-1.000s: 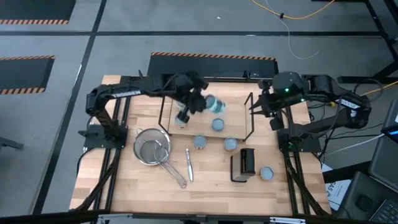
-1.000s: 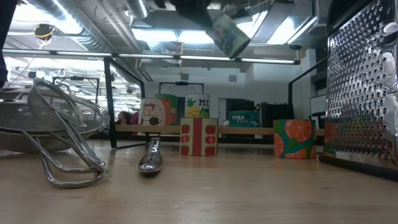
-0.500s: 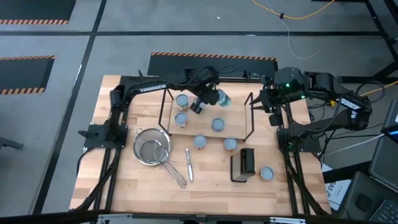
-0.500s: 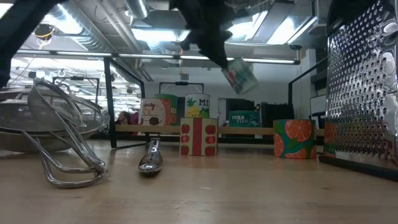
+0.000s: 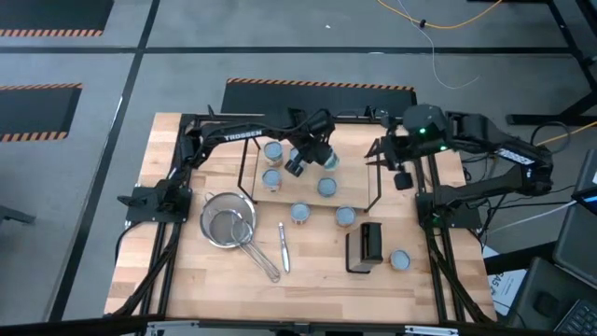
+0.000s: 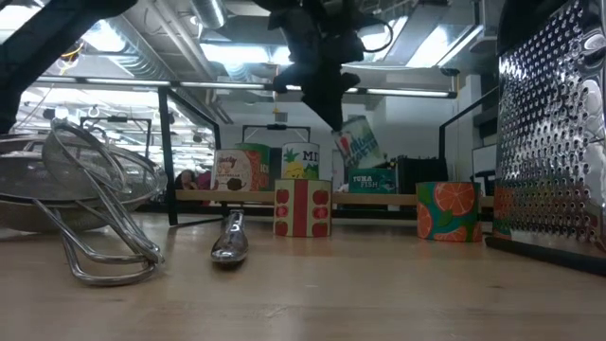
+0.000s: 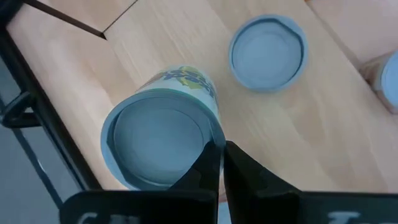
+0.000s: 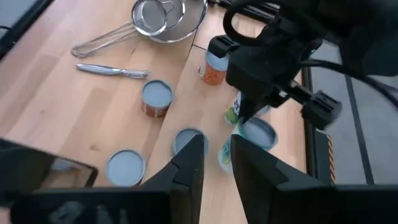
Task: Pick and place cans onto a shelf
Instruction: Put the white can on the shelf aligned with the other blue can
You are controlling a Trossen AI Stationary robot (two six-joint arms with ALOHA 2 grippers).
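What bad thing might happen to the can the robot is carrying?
1. The left tool pinches only the rim of a tilted can, so it might slip and drop onto the shelf.
2. Other cans already sit close by on the shelf, so lowering it could bump them.

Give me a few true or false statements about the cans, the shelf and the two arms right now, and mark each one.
1. The left gripper holds a can tilted over the shelf. True.
2. The right gripper also carries a can. False: it holds nothing, hanging near the shelf's right wire frame.
3. The strainer lies on the shelf. False: it lies on the table, left of and nearer than the shelf.
4. One can stands right of the black box. True.
5. No can stands on the shelf. False: several do.
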